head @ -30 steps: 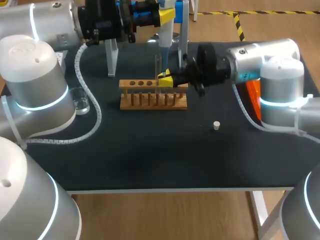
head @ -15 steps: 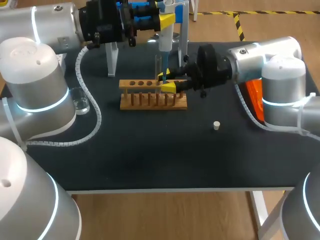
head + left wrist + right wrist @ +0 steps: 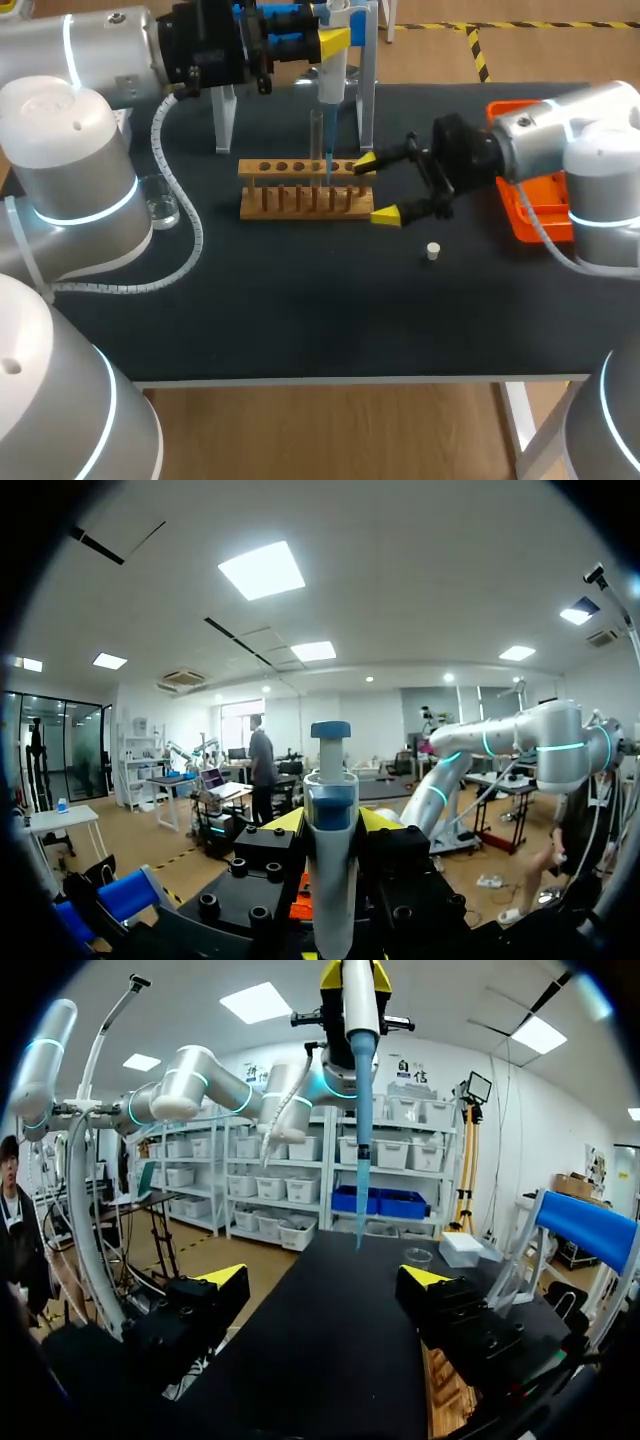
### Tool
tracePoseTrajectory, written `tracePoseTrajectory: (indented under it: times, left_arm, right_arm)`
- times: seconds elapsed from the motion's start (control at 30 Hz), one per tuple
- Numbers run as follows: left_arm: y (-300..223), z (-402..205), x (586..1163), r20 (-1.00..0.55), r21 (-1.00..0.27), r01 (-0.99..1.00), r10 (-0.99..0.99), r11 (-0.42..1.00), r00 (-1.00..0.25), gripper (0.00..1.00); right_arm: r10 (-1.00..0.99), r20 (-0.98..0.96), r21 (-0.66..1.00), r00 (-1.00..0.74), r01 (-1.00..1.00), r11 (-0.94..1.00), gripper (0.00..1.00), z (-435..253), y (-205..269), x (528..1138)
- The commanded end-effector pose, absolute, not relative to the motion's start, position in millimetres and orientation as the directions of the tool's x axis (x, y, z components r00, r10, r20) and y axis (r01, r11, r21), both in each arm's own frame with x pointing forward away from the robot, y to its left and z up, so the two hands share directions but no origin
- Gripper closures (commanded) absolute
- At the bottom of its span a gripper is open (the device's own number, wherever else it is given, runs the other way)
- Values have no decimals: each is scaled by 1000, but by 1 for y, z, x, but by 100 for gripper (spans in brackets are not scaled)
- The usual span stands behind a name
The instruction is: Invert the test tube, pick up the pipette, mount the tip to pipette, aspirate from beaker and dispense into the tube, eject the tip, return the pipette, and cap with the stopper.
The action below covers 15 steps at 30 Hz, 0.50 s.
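A: Here, where was the pipette?
B: Clamped upright in the left gripper, its blue tip pointing down at the wooden rack, close to the test tube.
A: And the right gripper?
B: Jaws wide apart, holding nothing, just right of the rack. The stopper lay on the table near it.

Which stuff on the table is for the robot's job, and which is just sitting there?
For the job: pipette, blue tip, test tube, beaker, stopper, wooden rack.

Just sitting there for now: orange tray, clear stand.
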State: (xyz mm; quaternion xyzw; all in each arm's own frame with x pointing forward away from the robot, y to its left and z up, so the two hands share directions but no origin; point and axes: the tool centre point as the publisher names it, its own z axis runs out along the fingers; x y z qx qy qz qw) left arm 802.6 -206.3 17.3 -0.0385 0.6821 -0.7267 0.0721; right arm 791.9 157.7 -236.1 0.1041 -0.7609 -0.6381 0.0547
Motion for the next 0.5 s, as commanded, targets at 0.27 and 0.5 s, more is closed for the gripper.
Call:
tracePoseTrajectory:
  times: [0.27,0.5]
  left_arm:
    - [-206,17,803,-43,-997,53,-156,-61,-987,100]
    - [-206,17,803,-43,-997,53,-156,-61,-987,100]
  right_arm:
    - [-176,-116,973,-978,-148,177,0,-228,119,772]
    - [-176,-116,973,-978,-148,177,0,-228,119,772]
